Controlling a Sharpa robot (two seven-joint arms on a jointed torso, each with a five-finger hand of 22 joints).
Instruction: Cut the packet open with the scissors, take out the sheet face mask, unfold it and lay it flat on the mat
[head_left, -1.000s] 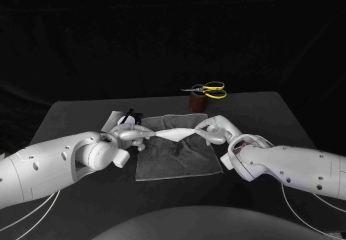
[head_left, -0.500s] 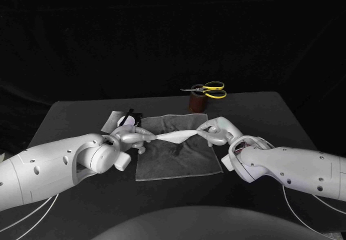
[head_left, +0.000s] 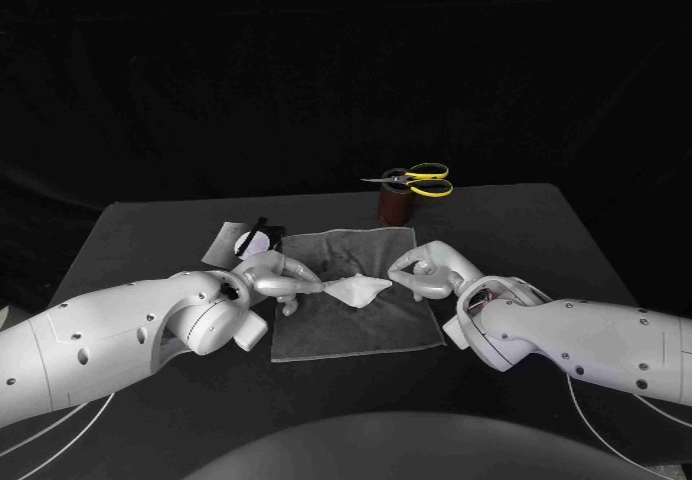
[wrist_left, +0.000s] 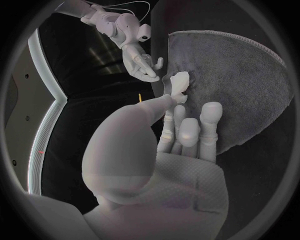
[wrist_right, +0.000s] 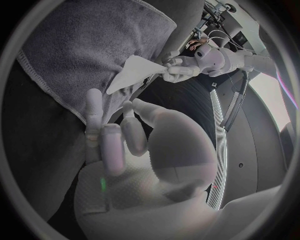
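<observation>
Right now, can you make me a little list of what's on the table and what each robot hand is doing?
Left hand: pinches the folded white sheet mask above the grey towel mat
Right hand: beside the mask, fingers curled, holding nothing
Mat: lies flat on the black table
Scissors: yellow-handled, resting on the dark brown cup behind the mat
Packet: pale, lying by the mat's far left corner

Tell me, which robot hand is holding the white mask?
The left robot hand pinches the white mask; the right robot hand only hovers beside it, fingers curled.
</observation>
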